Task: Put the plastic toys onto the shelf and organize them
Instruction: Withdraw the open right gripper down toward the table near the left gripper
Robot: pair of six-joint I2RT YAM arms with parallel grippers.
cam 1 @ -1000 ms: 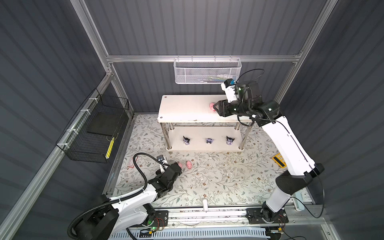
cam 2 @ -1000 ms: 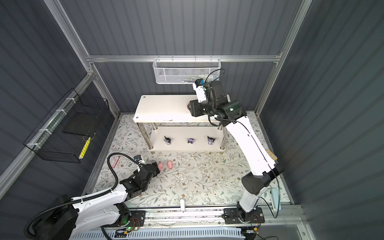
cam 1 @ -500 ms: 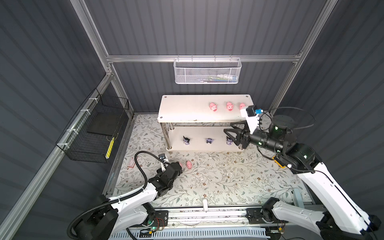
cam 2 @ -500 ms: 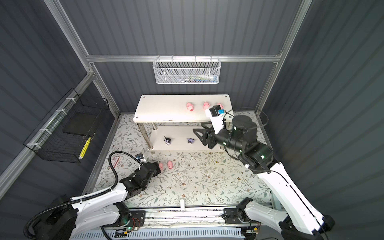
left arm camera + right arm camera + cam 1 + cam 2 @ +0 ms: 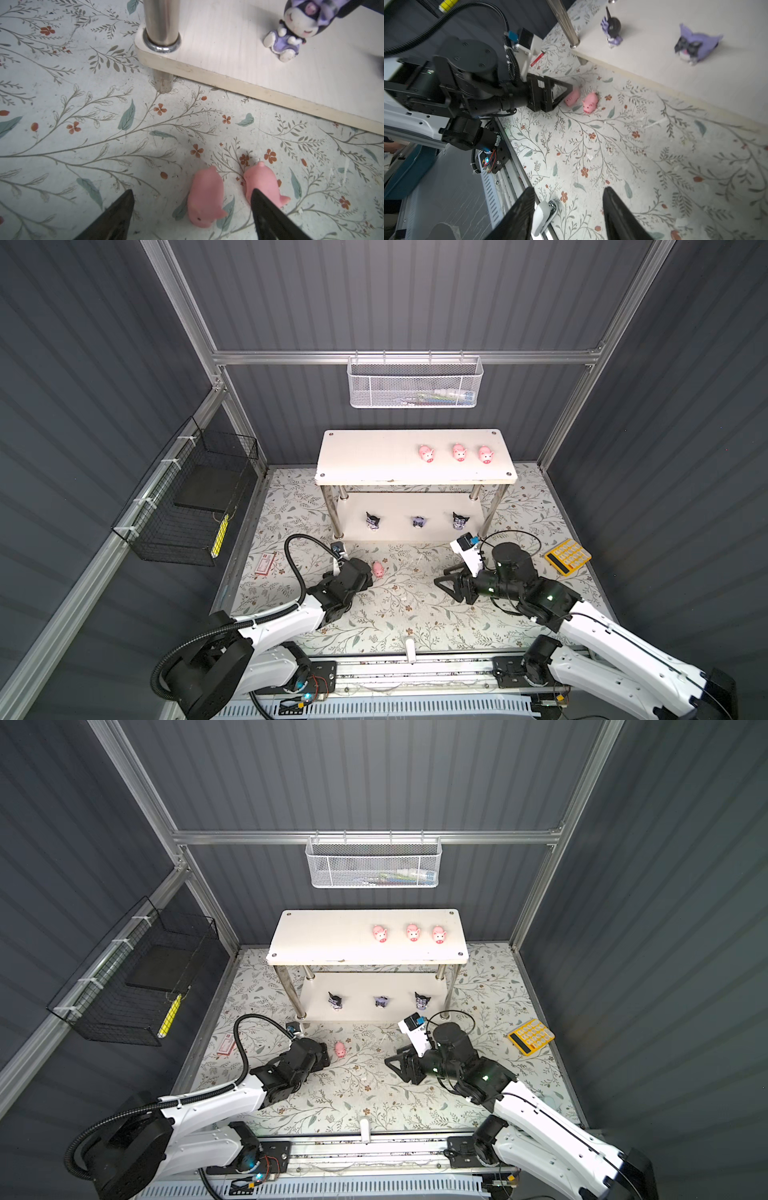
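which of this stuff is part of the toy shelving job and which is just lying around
Part of the job: shelf; three pink pigs on its top; three black-and-purple figures on its lower tier; two pink pigs on the floral mat.

Just lying about: yellow calculator; white mesh basket; black wire basket; small red-and-white packet.

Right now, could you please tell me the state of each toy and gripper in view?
Left gripper: open, jaws either side of one mat pig.
Right gripper: open, empty.
Top-board pigs: three, placed in a row.
Lower-board figures: three, placed in a row.
Mat pigs: two, side by side, not yet shelved.
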